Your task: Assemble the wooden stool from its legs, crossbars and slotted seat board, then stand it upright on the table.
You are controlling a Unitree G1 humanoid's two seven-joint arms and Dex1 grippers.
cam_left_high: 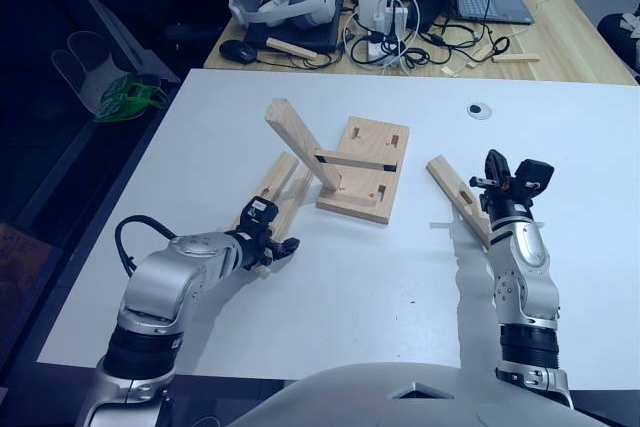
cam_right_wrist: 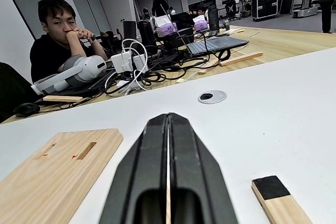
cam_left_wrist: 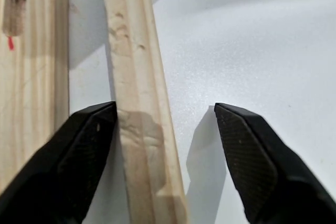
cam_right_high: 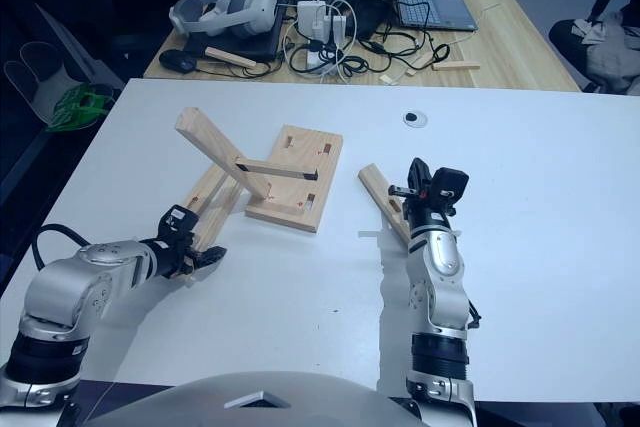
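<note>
My left end effector sits low on the white bench, its two black fingers spread apart around the near end of a thin wooden crossbar. The bar lies flat between them, close against one finger and with a clear gap to the other. It is pale, rough-grained wood with a few dents along its face. Just beside it lies a wider flat leg with a dark oblong slot and a red mark next to the slot. From the head view, these two pieces lie side by side to the left of the seat board.

The seat board lies flat near the middle of the bench. It is a light rectangular plank with small slots cut near its corners and small red marks by some of them. A tilted leg rises from its near left edge, leaning up and away to the left, and a dark-edged crossbar runs from that leg across the board.

My right end effector points forward with its fingers pressed together and nothing between them. Just to its left another leg lies flat on the bench, well apart from the seat board. The right wrist view shows a black-tipped wooden end close by.
</note>
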